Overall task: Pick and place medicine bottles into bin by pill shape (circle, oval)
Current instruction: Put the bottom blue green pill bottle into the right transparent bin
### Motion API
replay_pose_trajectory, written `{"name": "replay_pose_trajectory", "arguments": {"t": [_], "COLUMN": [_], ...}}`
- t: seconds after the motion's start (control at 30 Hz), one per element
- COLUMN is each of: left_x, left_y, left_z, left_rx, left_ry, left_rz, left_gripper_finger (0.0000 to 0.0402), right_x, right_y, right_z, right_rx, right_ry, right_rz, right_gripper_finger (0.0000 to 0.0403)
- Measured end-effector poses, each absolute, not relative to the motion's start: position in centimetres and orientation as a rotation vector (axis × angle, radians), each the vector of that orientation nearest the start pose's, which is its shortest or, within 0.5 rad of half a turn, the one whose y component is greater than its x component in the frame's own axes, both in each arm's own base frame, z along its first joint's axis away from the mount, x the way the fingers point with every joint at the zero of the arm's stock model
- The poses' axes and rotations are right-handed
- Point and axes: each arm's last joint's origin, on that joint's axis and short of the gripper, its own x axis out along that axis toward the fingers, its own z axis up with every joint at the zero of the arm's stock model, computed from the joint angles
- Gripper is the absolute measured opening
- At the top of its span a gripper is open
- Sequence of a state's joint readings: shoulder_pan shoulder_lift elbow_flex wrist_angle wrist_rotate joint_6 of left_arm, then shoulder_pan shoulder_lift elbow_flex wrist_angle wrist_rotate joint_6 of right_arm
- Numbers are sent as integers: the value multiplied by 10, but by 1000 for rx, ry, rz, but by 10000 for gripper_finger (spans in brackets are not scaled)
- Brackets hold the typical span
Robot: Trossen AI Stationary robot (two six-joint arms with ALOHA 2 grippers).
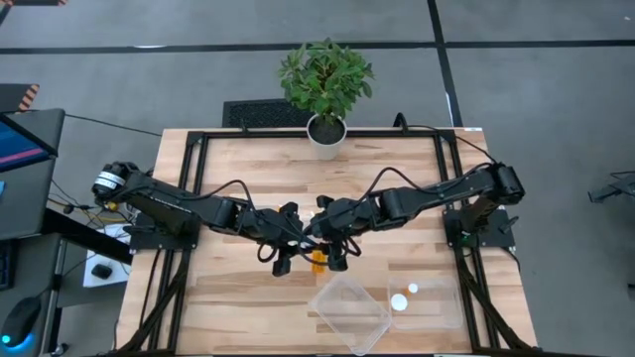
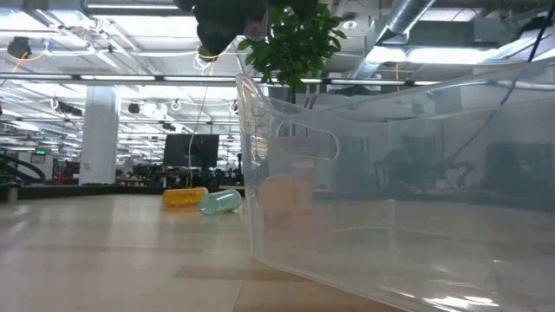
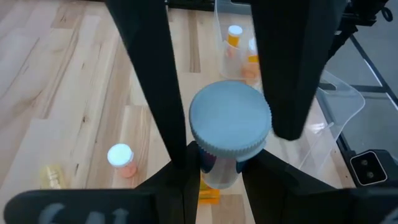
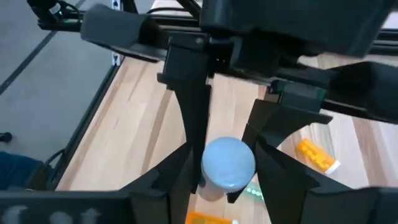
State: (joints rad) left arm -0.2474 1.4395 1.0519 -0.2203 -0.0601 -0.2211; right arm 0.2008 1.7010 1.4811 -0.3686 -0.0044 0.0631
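Observation:
My two grippers meet above the middle of the table, my left gripper (image 1: 296, 238) coming from the left and my right gripper (image 1: 321, 234) from the right. Only the left one is shut on one small white bottle with a pale ribbed cap (image 3: 230, 121), which also shows end-on in the right wrist view (image 4: 227, 163). In the high view the fingers hide it. An orange bottle (image 1: 317, 260) lies on the table just below them. A yellow bottle (image 2: 185, 198) and a greenish bottle (image 2: 219, 202) lie on their sides. My left gripper pinches the bottle's body (image 3: 219, 177), below the cap, between its two fingers. The bottle is lifted clear of the table, with its cap end toward the left wrist camera. My right gripper has its two fingers (image 3: 163, 106) on either side of the bottle's other end, coming at it from the opposite side. In its own wrist view the fingers flank the bottle's round end (image 4: 208, 177).
Two clear bins stand near the table's front edge: a tilted one (image 1: 327, 297) and one at the right (image 1: 451, 315) holding two white-capped bottles (image 1: 399, 302). A white-capped orange bottle (image 3: 121, 160) stands on the wood. A potted plant (image 1: 325, 84) stands at the far edge.

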Motion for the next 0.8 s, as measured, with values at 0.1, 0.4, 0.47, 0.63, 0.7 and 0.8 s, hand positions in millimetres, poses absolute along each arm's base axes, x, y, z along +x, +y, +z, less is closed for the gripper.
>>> {"name": "replay_pose_trajectory", "arguments": {"t": [0.1,0.4,0.47,0.63,0.7,0.8], "left_x": [305,305,305,305,305,305], "left_y": [-75,-75,-75,-75,-75,-74], "left_z": [273,273,273,273,273,272], "left_rx": [-120,-122,-123,-122,-124,-136], "left_ry": [618,619,619,618,617,623], "left_rz": [-113,-105,-105,-104,-86,-76], "left_gripper_finger": [93,93,93,95,103,128], "right_x": [379,379,379,379,379,379], "right_y": [77,77,77,77,77,77], "right_z": [316,316,316,316,316,316], "right_rx": [3,0,0,0,0,1], "right_ry": [599,599,599,599,599,600], "right_rz": [180,181,181,181,181,181], "right_gripper_finger": [163,117,116,122,121,119]}}
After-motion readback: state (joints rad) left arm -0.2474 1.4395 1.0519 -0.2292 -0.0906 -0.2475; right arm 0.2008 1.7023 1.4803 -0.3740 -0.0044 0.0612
